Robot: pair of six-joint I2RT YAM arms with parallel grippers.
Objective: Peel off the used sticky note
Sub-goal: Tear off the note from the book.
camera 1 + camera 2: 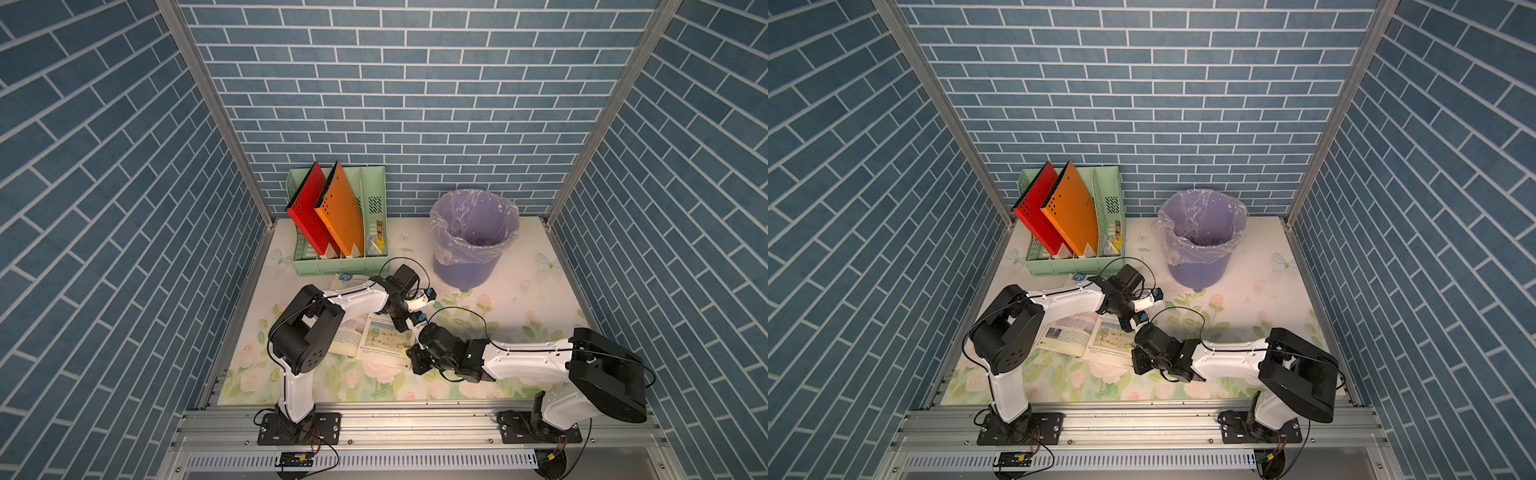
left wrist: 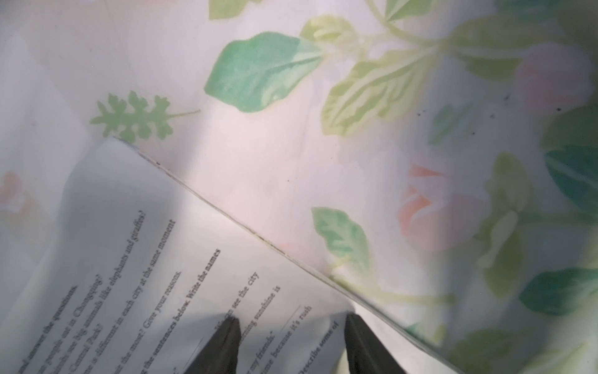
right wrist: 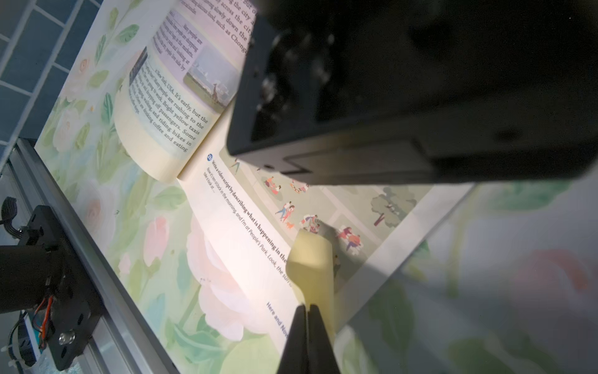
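Observation:
An open book (image 1: 376, 338) lies on the floral table, seen in both top views. In the right wrist view a pale yellow sticky note (image 3: 312, 265) curls up off the illustrated right page (image 3: 326, 200). My right gripper (image 3: 306, 306) is shut on the note's near edge, by the book's lower right corner (image 1: 415, 359). My left gripper (image 2: 293, 319) is open. Both its dark fingertips (image 2: 231, 327) rest on a text page (image 2: 145, 243) near the page's edge, with nothing between them. In the top views it (image 1: 400, 324) stands over the book's right page.
A purple bin (image 1: 461, 270) with a clear liner stands at the back right. A green file rack (image 1: 332, 264) holding a red and an orange folder stands at the back left. A metal rail (image 1: 415, 415) runs along the front edge.

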